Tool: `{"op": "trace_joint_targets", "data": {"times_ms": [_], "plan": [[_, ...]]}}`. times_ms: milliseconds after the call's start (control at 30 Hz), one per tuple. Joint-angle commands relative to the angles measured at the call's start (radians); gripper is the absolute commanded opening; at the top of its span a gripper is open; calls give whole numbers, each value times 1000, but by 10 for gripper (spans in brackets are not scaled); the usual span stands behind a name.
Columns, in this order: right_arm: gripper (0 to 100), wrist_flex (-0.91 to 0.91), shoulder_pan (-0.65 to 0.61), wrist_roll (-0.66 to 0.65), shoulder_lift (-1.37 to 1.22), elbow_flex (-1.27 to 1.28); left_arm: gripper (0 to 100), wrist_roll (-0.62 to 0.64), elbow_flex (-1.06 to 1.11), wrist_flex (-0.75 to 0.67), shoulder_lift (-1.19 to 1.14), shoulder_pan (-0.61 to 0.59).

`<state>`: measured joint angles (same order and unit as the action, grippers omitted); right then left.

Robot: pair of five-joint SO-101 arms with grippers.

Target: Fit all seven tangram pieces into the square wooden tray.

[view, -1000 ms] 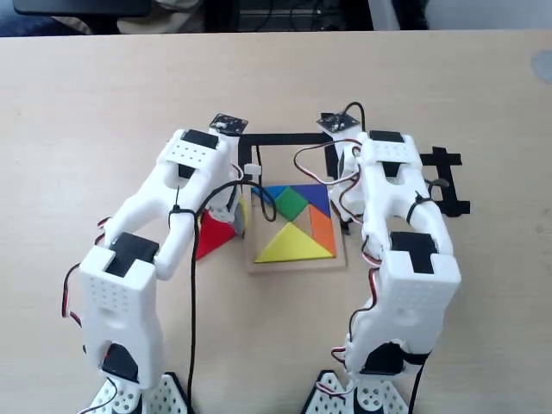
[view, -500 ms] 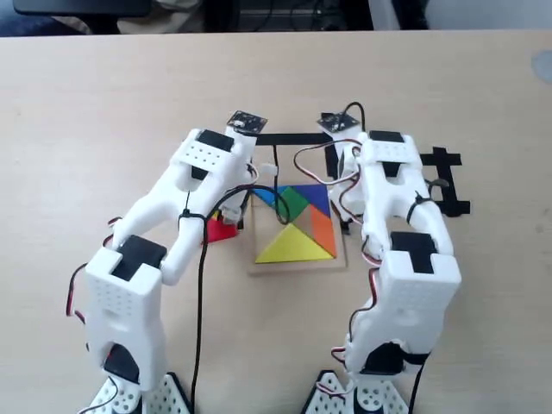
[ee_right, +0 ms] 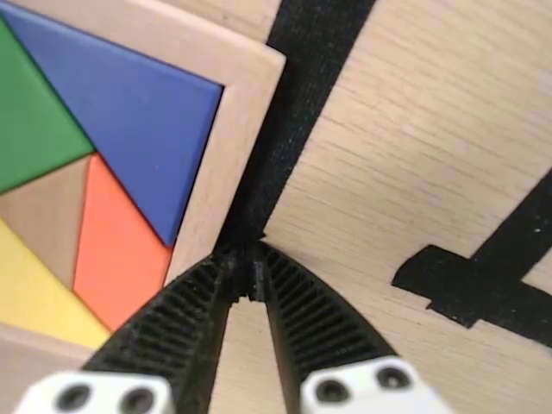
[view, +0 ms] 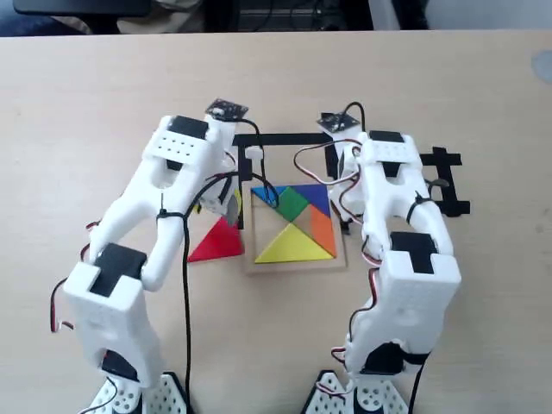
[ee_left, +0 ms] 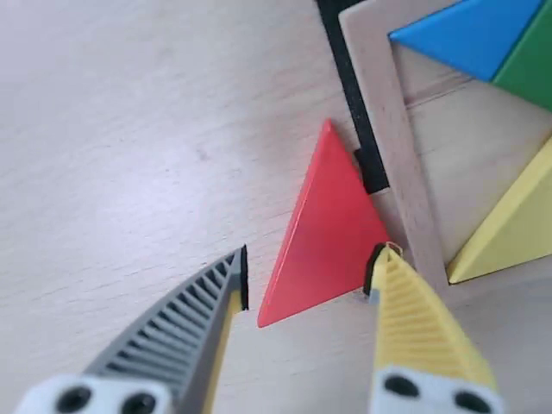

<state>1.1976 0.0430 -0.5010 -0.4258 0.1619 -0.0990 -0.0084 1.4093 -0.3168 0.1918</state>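
Two grippers, two states. Left gripper [ee_left: 310, 257]: jaws spread wide, holding nothing, straddling the red triangle [ee_left: 326, 228] from above. Its yellow fingertip [ee_left: 379, 259] sits at the triangle's corner nearest the tray [ee_left: 388, 138], touching or just shy of it; cannot tell which. The grey fingertip [ee_left: 237, 263] stands a little apart from the triangle's long edge, over bare table [view: 86, 103]. Red triangle lies flat on the table outside the tray, just beside its left rim, one corner against the rim and one point just left of the black tape [ee_left: 345, 78] that runs along that side. In the high view the left arm hangs over this spot and covers part of the piece. Right gripper [ee_right: 252, 274]: black fingers pressed together, nothing between them, tips down on the tape just off the tray's right rim, about midway along it. Five coloured pieces lie in the tray: yellow triangle [view: 293, 244] along the near edge, orange piece [view: 321, 228] on the right side, dark blue triangle [view: 323, 198] in the far right corner, green piece [view: 291, 204] in the middle, light blue piece [view: 267, 197] toward the far left. Bare wood shows inside the tray on the left side, between light blue and yellow, and in a small patch among green, orange and yellow.
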Motion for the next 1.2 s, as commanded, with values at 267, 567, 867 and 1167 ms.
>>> {"op": "trace_joint_targets", "data": {"times_ms": [267, 567, 867, 1167], "plan": [[11, 14, -29, -12, 2, 18, 251, -54, 82, -107, -84, 25], [11, 14, -29, -12, 2, 18, 251, -35, 82, -175, -103, 1], [11, 14, -29, -12, 2, 18, 251, -37, 30, -219, -103, -113], [11, 14, -29, -12, 2, 18, 251, 0, -165, 3, -94, -119]]}}
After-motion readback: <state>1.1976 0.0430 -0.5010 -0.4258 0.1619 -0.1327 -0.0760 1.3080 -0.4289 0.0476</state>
